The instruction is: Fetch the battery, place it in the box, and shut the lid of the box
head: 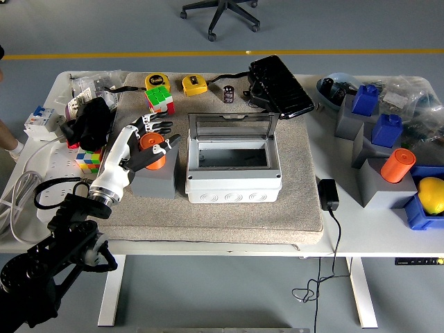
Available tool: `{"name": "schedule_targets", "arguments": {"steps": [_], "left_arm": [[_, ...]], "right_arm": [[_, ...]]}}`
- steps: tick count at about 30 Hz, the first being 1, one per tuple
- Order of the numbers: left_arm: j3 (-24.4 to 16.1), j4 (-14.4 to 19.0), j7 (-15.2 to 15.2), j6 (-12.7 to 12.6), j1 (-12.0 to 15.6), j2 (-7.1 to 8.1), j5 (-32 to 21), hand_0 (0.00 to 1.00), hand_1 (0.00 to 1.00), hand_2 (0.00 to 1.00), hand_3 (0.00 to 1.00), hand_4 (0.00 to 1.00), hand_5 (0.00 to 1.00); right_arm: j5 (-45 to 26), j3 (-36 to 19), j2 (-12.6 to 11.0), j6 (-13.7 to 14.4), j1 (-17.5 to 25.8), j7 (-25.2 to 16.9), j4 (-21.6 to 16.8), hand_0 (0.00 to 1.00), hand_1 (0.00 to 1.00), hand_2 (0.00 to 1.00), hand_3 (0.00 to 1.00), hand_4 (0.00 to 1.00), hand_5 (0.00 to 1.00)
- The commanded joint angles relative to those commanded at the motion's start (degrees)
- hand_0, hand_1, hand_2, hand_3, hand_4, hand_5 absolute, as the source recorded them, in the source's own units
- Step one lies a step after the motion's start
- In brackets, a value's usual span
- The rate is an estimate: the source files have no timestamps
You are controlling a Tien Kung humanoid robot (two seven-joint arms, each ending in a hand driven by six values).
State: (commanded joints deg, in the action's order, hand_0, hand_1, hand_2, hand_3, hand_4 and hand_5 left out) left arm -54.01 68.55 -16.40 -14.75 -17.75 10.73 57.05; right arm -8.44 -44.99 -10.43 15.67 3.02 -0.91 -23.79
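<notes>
- You are on step 1, the fetch: your left hand [151,142] reaches over the orange battery [152,150] standing on the grey block [155,182], fingers on either side of it, though you cannot tell if they have a firm grip
- The box [233,170] sits just right of it, lid [233,126] up
- Next, grip the battery, lift clear and carry right over the opening
- Your right hand is out of view

Lab or workshop: white height-adjustable table [361,229] with cluttered parts, grey floor with yellow line [208,53], office chair base [220,15].
</notes>
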Motion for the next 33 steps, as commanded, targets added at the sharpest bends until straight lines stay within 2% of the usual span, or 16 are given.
{"name": "schedule_targets", "arguments": {"steps": [4, 5, 10, 11, 16, 17, 22, 23, 28, 29, 33], "left_arm": [[0.0, -0.6, -0.2, -0.5, -0.2, -0.20, 0.4, 0.732, 0.688, 0.714, 0.744, 0.998, 0.219], [0.0, -0.9, -0.3, -0.6, -0.2, -0.30, 0.6, 0.722, 0.669, 0.661, 0.672, 0.998, 0.111], [0.0, -1.6, -0.4, -1.2, -0.5, -0.43, 1.2, 0.722, 0.669, 0.661, 0.672, 0.998, 0.111], [0.1, -1.8, -0.4, -1.3, -0.6, -0.47, 1.3, 0.677, 0.579, 0.570, 0.563, 0.957, 0.002], [0.4, -2.6, -0.8, -2.1, -0.7, -0.67, 1.5, 0.677, 0.579, 0.570, 0.563, 0.957, 0.002], [0.4, -2.9, -0.9, -2.1, -0.7, -0.72, 1.4, 0.609, 0.509, 0.503, 0.514, 0.894, 0.002], [0.6, -3.7, -1.3, -2.2, -0.9, -0.88, 0.5, 0.609, 0.509, 0.503, 0.514, 0.894, 0.002], [0.5, -3.9, -1.5, -2.2, -1.0, -0.97, 0.1, 0.553, 0.460, 0.457, 0.485, 0.859, 0.002], [0.5, -4.3, -1.7, -1.9, -1.1, -1.25, -1.2, 0.553, 0.460, 0.457, 0.485, 0.859, 0.002], [0.6, -4.5, -1.7, -1.9, -1.2, -1.32, -1.4, 0.477, 0.419, 0.413, 0.448, 0.824, 0.002], [0.4, -5.3, -1.9, -1.7, -1.3, -1.57, -2.5, 0.477, 0.419, 0.413, 0.448, 0.824, 0.002]], "right_arm": [[0.0, 0.1, 0.0, 0.1, -0.1, -0.1, 0.0, 0.608, 0.634, 0.636, 0.571, 0.979, 0.566], [0.0, 0.1, 0.0, 0.1, -0.1, -0.2, 0.0, 0.608, 0.634, 0.637, 0.572, 0.981, 0.567], [-0.1, 0.2, 0.0, 0.3, -0.1, -0.4, 0.0, 0.608, 0.634, 0.637, 0.572, 0.981, 0.567], [-0.1, 0.2, 0.0, 0.3, -0.1, -0.4, 0.0, 0.608, 0.634, 0.636, 0.571, 0.980, 0.567], [-0.1, 0.1, 0.0, 0.5, -0.1, -0.6, -0.1, 0.608, 0.634, 0.636, 0.571, 0.980, 0.567], [-0.2, 0.1, 0.0, 0.5, -0.1, -0.7, -0.1, 0.607, 0.634, 0.636, 0.572, 0.981, 0.566], [-0.2, 0.2, 0.0, 0.7, -0.1, -0.9, -0.1, 0.607, 0.634, 0.636, 0.572, 0.981, 0.566], [-0.3, 0.2, 0.0, 0.7, -0.1, -0.9, -0.1, 0.607, 0.633, 0.636, 0.571, 0.981, 0.567], [-0.3, 0.4, 0.0, 0.8, -0.2, -1.1, -0.1, 0.607, 0.633, 0.636, 0.571, 0.981, 0.567], [-0.4, 0.4, 0.0, 0.8, -0.2, -1.1, -0.1, 0.607, 0.632, 0.636, 0.570, 0.981, 0.567], [-0.4, 0.7, -0.1, 0.9, -0.3, -1.2, -0.1, 0.607, 0.632, 0.636, 0.570, 0.981, 0.567]]}}
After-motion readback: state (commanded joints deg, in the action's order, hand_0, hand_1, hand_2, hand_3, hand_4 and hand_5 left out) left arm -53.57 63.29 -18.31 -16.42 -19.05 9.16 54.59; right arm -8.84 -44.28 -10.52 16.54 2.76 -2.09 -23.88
